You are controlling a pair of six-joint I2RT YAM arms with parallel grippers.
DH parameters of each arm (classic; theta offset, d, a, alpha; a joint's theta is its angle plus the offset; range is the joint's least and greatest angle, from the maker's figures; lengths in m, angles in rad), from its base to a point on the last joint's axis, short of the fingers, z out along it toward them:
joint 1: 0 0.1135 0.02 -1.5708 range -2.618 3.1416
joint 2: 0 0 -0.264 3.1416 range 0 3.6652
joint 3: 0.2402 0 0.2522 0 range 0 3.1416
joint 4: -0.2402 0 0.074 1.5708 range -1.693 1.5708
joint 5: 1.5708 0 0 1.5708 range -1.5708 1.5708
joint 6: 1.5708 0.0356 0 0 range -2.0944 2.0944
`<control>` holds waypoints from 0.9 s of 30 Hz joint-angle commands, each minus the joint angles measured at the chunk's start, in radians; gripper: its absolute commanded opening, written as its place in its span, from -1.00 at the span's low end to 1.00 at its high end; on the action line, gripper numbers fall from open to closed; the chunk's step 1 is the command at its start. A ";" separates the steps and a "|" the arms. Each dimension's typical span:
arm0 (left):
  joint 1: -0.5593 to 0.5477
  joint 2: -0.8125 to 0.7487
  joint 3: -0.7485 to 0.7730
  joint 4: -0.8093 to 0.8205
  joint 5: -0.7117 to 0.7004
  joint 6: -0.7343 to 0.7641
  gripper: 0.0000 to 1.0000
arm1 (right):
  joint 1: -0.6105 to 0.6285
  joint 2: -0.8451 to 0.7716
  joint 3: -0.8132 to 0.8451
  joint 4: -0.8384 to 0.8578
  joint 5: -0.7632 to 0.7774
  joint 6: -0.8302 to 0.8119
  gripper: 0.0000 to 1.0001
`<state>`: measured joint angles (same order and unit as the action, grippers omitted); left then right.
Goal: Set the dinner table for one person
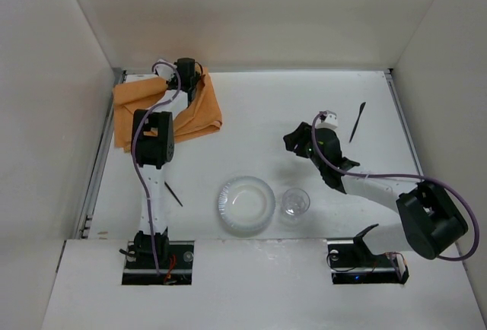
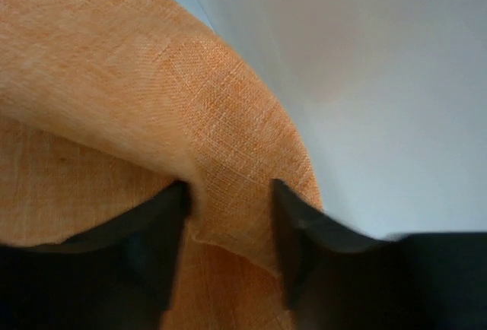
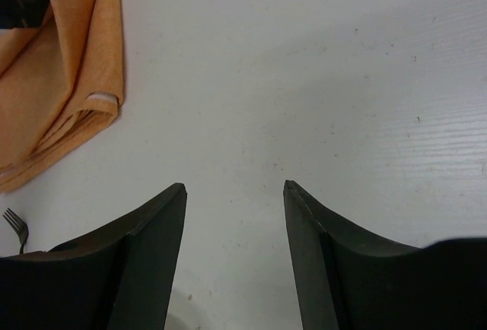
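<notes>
The dinner table (image 1: 274, 109) is a white tabletop with white walls. A crumpled orange placemat (image 1: 144, 106) lies at its far left corner. My left gripper (image 1: 188, 71) is over the placemat's far edge. In the left wrist view it (image 2: 228, 193) is open, with a raised fold of the orange cloth (image 2: 221, 140) between the fingers. My right gripper (image 1: 293, 141) hovers over bare table right of centre, and in the right wrist view it (image 3: 234, 187) is open and empty. A clear plate (image 1: 245, 204) and a clear glass (image 1: 294, 202) stand near the front.
A black fork (image 1: 173, 194) lies left of the plate, beside the left arm. A black knife (image 1: 357, 122) lies at the far right. The right wrist view shows the placemat (image 3: 68, 79) at upper left and the fork's tines (image 3: 15, 225) at the left edge.
</notes>
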<state>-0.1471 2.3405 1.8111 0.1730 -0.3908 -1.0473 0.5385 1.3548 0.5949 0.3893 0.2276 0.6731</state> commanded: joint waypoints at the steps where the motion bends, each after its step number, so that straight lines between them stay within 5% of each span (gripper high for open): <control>1: 0.007 0.040 0.093 -0.030 0.102 -0.026 -0.40 | 0.011 -0.008 0.039 0.022 -0.010 -0.017 0.20; 4: -0.028 0.062 0.102 -0.009 0.179 0.001 -0.69 | 0.008 -0.034 0.020 0.032 0.001 -0.017 0.21; 8: -0.097 0.057 0.082 0.042 0.283 0.091 -0.79 | -0.004 -0.039 0.016 0.033 0.004 -0.017 0.21; 19: -0.289 -0.122 -0.199 0.178 0.561 0.300 -0.83 | -0.024 -0.106 -0.015 0.034 0.053 -0.023 0.23; 27: -0.319 -0.387 -0.444 0.148 0.705 0.460 -0.77 | -0.033 -0.108 -0.018 0.042 0.064 -0.023 0.41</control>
<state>-0.4889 2.1098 1.4105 0.3065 0.2035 -0.6907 0.5056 1.2449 0.5732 0.3916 0.2707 0.6651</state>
